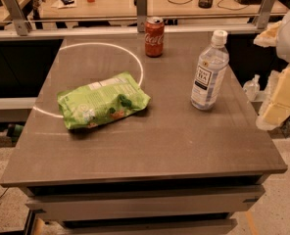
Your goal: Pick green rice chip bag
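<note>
The green rice chip bag (103, 102) lies flat on the table (184, 146), well apart from bottle (209, 72) and can (154, 30), so the hand (279, 99) off the right edge, whose grip I cannot tell, has free approach.

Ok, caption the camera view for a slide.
The green rice chip bag lies left of a tea bottle, Coca-Cola can behind, on a grey table; the gripper hangs off its right edge.

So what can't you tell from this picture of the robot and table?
- Gripper, at the camera view's right edge beside the table: cut off by the frame.
- Crinkly bright-green snack bag: label print too small to read.
- Clear plastic bottle with white cap: fine label text too small.
- Red soda can: far side hidden by itself.
- Things on the wooden desk behind: cut by the top edge.
</note>
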{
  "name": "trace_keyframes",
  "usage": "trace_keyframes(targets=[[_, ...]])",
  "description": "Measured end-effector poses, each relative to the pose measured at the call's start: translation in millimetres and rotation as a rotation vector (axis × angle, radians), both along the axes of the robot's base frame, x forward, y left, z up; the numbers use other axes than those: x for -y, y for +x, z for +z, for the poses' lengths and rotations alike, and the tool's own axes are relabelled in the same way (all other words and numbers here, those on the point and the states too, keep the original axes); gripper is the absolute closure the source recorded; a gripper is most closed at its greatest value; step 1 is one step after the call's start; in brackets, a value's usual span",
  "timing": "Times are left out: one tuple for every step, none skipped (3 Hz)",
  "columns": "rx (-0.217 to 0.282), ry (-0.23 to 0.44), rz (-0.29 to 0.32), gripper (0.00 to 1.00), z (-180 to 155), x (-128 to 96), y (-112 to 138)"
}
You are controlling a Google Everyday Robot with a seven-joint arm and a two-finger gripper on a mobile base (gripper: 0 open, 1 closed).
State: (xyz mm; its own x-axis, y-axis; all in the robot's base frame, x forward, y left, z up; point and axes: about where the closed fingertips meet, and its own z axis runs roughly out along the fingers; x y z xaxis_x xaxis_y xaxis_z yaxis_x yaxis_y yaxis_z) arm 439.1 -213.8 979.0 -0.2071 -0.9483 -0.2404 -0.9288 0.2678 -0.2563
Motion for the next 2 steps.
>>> trace_keyframes(targets=[[0.051,0.057,0.095,0.0,5,-24,5],[0.108,0.095,0.205,0.0,12,-50,14]])
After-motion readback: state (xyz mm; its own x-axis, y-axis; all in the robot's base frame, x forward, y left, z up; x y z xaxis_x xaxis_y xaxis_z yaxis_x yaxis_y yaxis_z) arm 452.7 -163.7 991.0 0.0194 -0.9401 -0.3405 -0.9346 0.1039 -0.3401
